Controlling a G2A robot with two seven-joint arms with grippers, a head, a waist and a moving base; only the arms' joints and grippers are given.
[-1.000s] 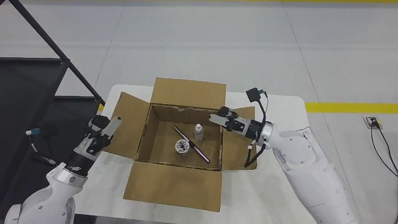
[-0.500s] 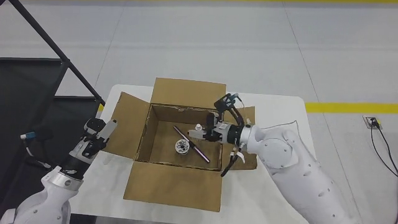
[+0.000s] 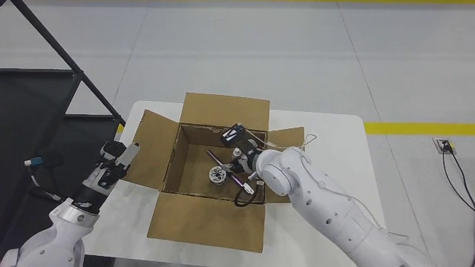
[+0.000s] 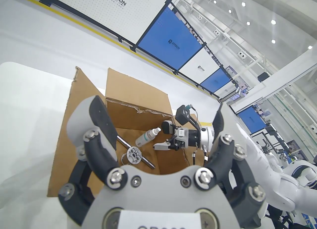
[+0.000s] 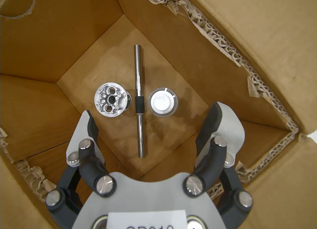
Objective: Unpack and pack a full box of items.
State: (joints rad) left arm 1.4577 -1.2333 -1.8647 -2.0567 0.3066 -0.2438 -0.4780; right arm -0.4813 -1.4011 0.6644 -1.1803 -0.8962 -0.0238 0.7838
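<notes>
An open cardboard box (image 3: pixel 226 110) on the white table holds a steel rod (image 3: pixel 225 169), a round metal part (image 3: pixel 217 174) and a small white bottle (image 3: pixel 237 153). My right gripper (image 3: pixel 241 165) hangs inside the box, pointing down and open. In the right wrist view it (image 5: pixel 152 113) is above the rod (image 5: pixel 138 96), with the round part (image 5: pixel 110 99) on one side and the upright bottle (image 5: pixel 163 102) on the other. My left gripper (image 3: pixel 126 154) is open over the box's left flap. It (image 4: pixel 158 116) faces the bottle (image 4: pixel 146 137) and the right gripper (image 4: pixel 164 138).
The box flaps (image 3: pixel 208 230) are folded outward on all sides, and their torn corrugated edges (image 5: pixel 218 41) ring the opening. Bare white table (image 3: pixel 326 215) lies to the right of the box. A black frame post (image 3: pixel 67 59) stands at the far left.
My right arm has swung from the box's right side to over its middle, and its gripper now points down among the items. The left arm drew back slightly, then stayed still.
</notes>
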